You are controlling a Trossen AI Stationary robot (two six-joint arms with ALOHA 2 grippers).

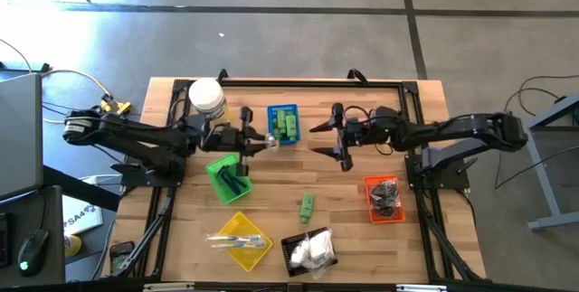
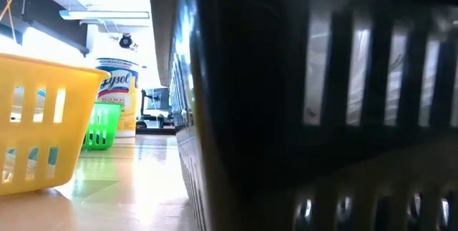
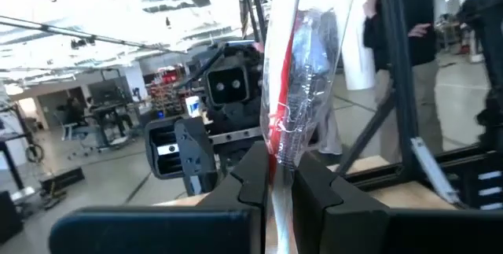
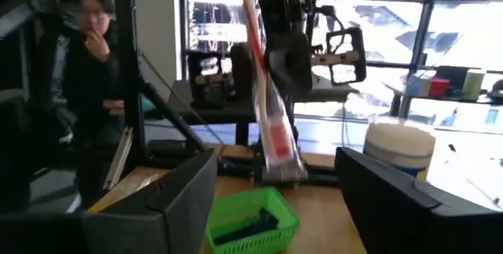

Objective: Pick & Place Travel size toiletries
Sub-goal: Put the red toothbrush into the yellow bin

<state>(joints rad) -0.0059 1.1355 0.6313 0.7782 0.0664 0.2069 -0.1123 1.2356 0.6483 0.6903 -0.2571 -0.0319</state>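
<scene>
White packets in black basket

In the high view, 1 basket sits at upper centre of the table, a jar to its upper left. A second basket lies left of centre, a third at right, 2 more along the lower edge, and 1 bottle between them.

"Lysol" in blue script on yellow-labelled white jar
</scene>
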